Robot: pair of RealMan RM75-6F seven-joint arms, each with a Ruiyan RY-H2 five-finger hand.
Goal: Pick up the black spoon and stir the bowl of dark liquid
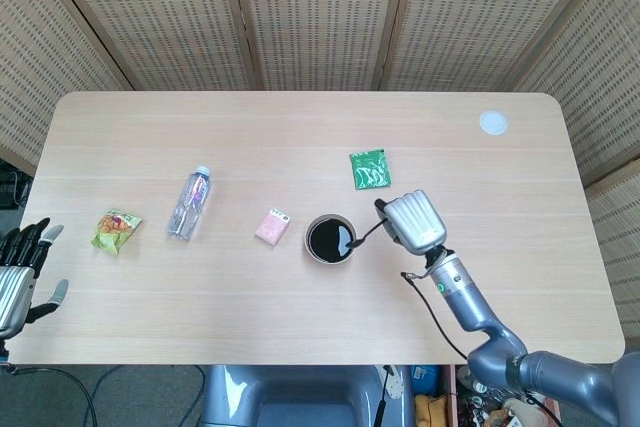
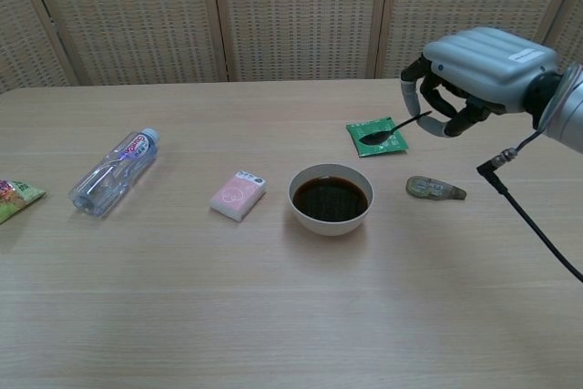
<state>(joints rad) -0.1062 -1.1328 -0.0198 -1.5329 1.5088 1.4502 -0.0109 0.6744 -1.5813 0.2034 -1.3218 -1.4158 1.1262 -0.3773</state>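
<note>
A white bowl [image 1: 330,239] [image 2: 330,199] of dark liquid stands at the table's middle. My right hand [image 1: 413,221] [image 2: 475,55] hangs in the air to the right of the bowl and grips the black spoon [image 1: 359,236] [image 2: 392,128] by its handle. The spoon's head points left and down, near the bowl's right rim in the head view and well above the table in the chest view. My left hand [image 1: 18,272] rests off the table's left edge, fingers spread, holding nothing.
A green packet [image 1: 369,168] [image 2: 376,137] lies behind the bowl, a small tape dispenser [image 2: 434,189] to its right, a pink packet [image 1: 272,226] [image 2: 238,195] and a water bottle [image 1: 190,202] [image 2: 113,171] to its left. A snack bag [image 1: 116,229] lies far left, a white disc [image 1: 492,123] far right.
</note>
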